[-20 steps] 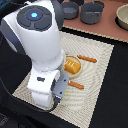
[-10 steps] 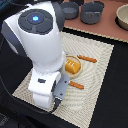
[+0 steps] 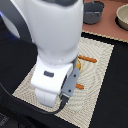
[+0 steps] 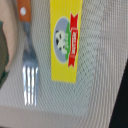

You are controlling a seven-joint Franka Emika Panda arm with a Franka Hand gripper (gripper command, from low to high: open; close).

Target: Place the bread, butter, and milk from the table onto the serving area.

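In the wrist view the butter (image 4: 65, 40), a flat yellow packet with a red and green label, lies flat on the striped serving area (image 4: 100, 55). It lies beside the fork (image 4: 29, 75) with the orange handle, and the plate's rim (image 4: 3, 45) shows at the edge. No fingers show there. In the exterior view my arm's white hand (image 3: 50, 85) hangs low over the serving area (image 3: 97, 75) and hides the plate. A sliver of the golden bread (image 3: 78, 64) shows at the arm's edge. The milk is out of view.
The knife's orange handle (image 3: 88, 59) lies on the placemat. Another orange handle tip (image 3: 80, 86) shows by the hand. Grey pots (image 3: 93, 12) stand on the pinkish-brown board (image 3: 111, 27) behind the placemat. The black table (image 3: 117, 90) surrounds the placemat.
The arm has shifted slightly over the placemat and now hides most of the plate and bread.
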